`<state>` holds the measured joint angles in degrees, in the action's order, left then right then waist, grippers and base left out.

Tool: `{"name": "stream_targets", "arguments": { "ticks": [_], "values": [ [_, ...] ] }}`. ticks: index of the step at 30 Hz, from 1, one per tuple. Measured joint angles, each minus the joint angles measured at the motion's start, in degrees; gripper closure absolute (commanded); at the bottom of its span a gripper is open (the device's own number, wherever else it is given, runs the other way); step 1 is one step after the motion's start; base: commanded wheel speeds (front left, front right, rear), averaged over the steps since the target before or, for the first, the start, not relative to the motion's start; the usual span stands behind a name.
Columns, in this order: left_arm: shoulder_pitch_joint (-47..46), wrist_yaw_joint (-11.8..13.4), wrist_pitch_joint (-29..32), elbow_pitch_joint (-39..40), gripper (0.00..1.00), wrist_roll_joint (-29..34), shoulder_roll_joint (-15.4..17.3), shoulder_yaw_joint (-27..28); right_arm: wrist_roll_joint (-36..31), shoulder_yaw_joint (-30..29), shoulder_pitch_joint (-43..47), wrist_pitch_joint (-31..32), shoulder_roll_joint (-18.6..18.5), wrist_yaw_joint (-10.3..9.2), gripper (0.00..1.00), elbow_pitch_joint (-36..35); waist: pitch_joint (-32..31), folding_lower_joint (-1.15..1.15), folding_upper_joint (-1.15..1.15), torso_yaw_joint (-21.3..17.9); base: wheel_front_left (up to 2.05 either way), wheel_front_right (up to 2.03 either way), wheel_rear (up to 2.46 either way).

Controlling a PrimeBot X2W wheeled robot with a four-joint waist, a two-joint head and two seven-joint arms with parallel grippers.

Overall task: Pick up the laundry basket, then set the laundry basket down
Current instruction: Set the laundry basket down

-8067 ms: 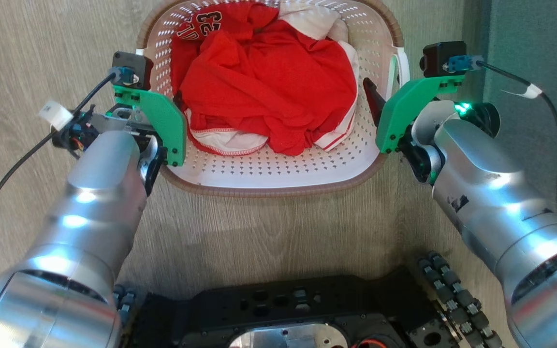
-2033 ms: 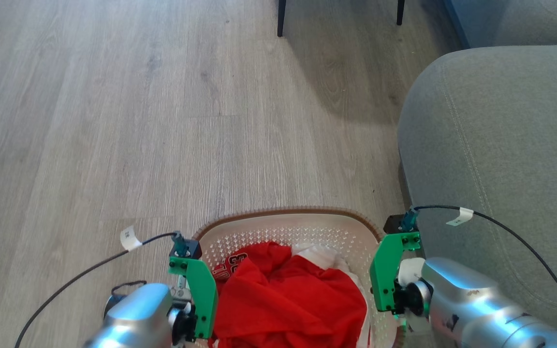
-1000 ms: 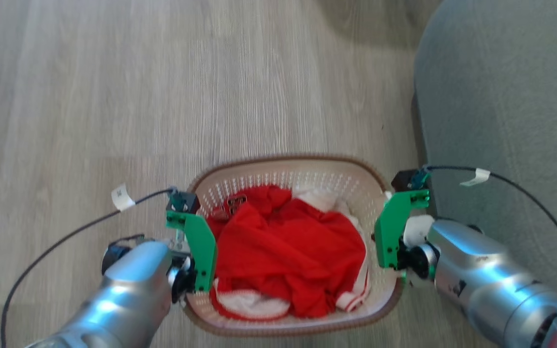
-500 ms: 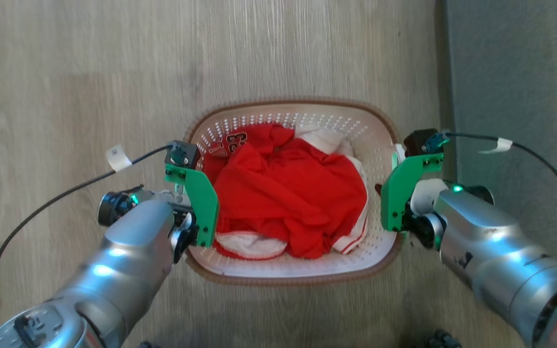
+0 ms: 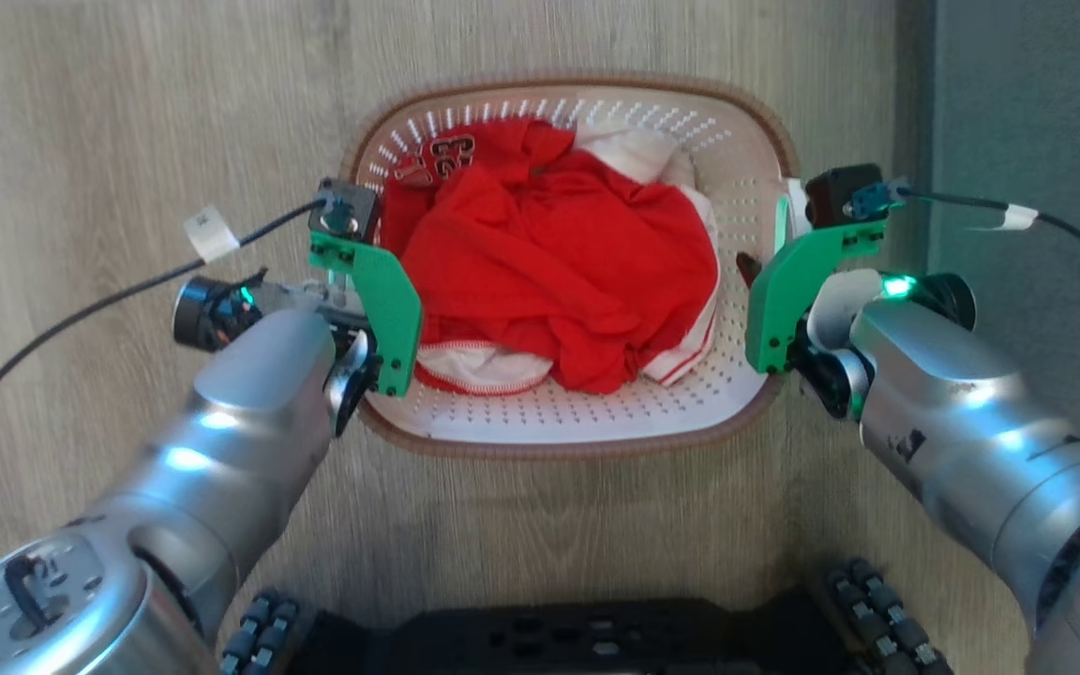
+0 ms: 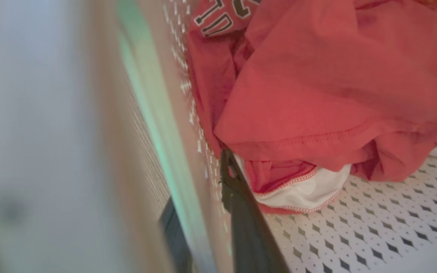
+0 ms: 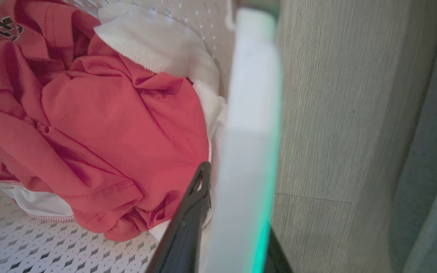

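The laundry basket (image 5: 559, 412), white and perforated with a brown rim, lies in the upper middle of the head view between my two arms. Red and white clothes (image 5: 549, 244) fill it. My left gripper (image 5: 362, 291) is shut on the basket's left wall; in the left wrist view one dark finger (image 6: 241, 227) is inside the wall and the other outside. My right gripper (image 5: 770, 258) is shut on the white right handle (image 7: 245, 144), with one finger (image 7: 188, 227) inside the basket. I cannot tell whether the basket rests on the floor.
A grey sofa (image 5: 1037, 141) stands close along the basket's right side, beside my right arm. Pale wood floor (image 5: 81, 112) spreads out to the left and ahead. My dark wheeled base (image 5: 549, 637) lies at the bottom edge, just behind the basket.
The head camera has tilted down, so the basket sits higher in the picture and my base has come into view. Both grippers have closed on the basket's sides.
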<state>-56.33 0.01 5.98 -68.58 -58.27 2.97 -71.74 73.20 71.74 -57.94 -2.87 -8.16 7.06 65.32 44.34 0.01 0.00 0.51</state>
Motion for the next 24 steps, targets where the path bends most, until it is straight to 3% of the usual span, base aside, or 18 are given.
{"name": "stream_targets", "arguments": {
  "ticks": [24],
  "values": [
    [-2.31,1.62,-4.13,0.16,1.00,0.87,0.02,0.01,-1.31,0.09,-1.98,-6.68,0.34,0.01,1.00,1.59,5.95,-0.01,0.00,0.04,0.00,0.00,0.00]
  ]
}}
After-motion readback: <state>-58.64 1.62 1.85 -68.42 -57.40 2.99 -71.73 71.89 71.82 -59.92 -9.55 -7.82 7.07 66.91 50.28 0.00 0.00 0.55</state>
